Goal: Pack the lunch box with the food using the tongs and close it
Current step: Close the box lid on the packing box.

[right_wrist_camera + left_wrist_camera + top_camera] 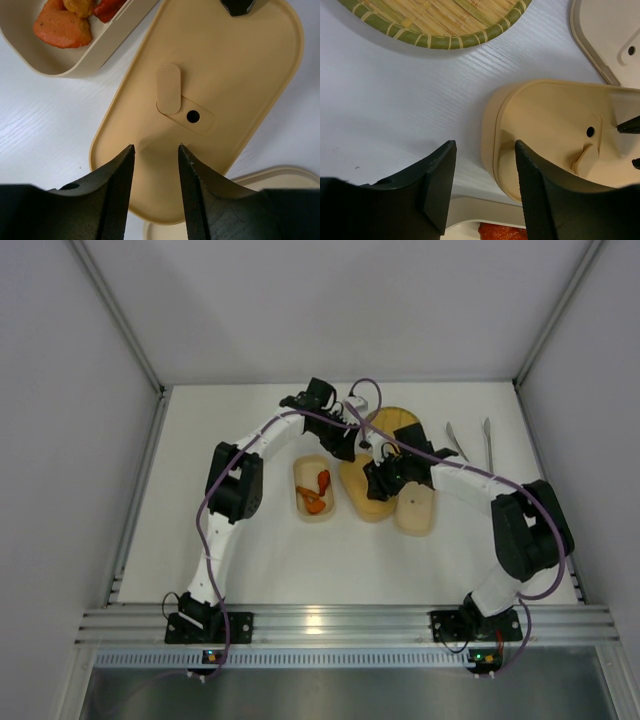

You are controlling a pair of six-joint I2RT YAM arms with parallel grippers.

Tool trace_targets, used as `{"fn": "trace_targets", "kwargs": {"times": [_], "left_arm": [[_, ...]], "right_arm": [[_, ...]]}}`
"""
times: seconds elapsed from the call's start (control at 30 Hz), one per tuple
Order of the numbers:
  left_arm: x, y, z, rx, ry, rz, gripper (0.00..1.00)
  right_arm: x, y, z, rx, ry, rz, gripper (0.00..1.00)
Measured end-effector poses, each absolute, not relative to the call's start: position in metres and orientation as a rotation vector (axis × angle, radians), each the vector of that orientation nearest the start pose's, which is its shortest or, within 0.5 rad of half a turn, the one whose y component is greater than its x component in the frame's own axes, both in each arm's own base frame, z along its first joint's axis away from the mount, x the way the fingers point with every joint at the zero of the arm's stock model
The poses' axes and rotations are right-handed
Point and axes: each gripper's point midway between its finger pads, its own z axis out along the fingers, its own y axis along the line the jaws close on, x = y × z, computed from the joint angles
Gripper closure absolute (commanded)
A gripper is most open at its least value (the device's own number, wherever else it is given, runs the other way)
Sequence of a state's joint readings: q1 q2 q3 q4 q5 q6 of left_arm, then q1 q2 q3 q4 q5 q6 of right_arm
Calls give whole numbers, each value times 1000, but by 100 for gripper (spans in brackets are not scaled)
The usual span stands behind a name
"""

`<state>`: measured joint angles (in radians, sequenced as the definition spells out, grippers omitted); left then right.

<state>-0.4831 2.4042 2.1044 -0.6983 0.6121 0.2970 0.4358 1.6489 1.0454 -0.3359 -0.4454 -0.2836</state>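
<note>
My left jaws stood wide apart at the end of the beige lid (555, 115), gripping nothing. My right jaws hung narrowly parted over its other end. The food (60, 27) lay in the lunch box (30, 65); the tongs (457, 441) lay on the bench (250, 550), well apart.

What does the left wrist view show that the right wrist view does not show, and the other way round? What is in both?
Only the left wrist view shows the woven plate, at its top edge.

Only the right wrist view shows the end of the tan lid under the right jaws and the inside of the open lunch box, where a golden-brown piece lies beside the orange food.

Both show the tan lid with its vent hole and flap, a paler second lid, some orange food and the white table.
</note>
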Motion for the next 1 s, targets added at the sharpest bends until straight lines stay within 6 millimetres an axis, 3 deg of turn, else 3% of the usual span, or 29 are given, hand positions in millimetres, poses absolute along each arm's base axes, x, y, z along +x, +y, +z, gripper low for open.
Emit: {"fn": "trace_targets", "kwargs": {"times": [0.13, 0.33, 0.5, 0.6, 0.67, 0.83, 0.9, 0.93, 1.0], "left_arm": [[448, -338, 63, 1170, 2234, -849, 19], [445, -340, 60, 1169, 2245, -850, 3], [444, -339, 62, 1146, 2257, -857, 2], [445, -339, 73, 1108, 2251, -863, 2], [448, -339, 86, 1076, 2234, -867, 2], [457, -332, 153, 992, 2127, -855, 2], [457, -326, 181, 982, 2080, -837, 4], [456, -323, 197, 983, 2052, -824, 12], [448, -318, 217, 1003, 2021, -801, 16]], "right_arm": [[316, 219, 75, -1031, 2257, 630, 59], [314, 219, 91, -998, 2230, 665, 58], [314, 218, 111, -957, 2186, 703, 56], [316, 215, 126, -925, 2156, 718, 55], [318, 210, 137, -895, 2135, 722, 54], [326, 194, 156, -819, 2108, 701, 53], [330, 186, 155, -786, 2122, 683, 53], [332, 182, 153, -769, 2135, 672, 53], [335, 175, 147, -730, 2173, 660, 53]]}}
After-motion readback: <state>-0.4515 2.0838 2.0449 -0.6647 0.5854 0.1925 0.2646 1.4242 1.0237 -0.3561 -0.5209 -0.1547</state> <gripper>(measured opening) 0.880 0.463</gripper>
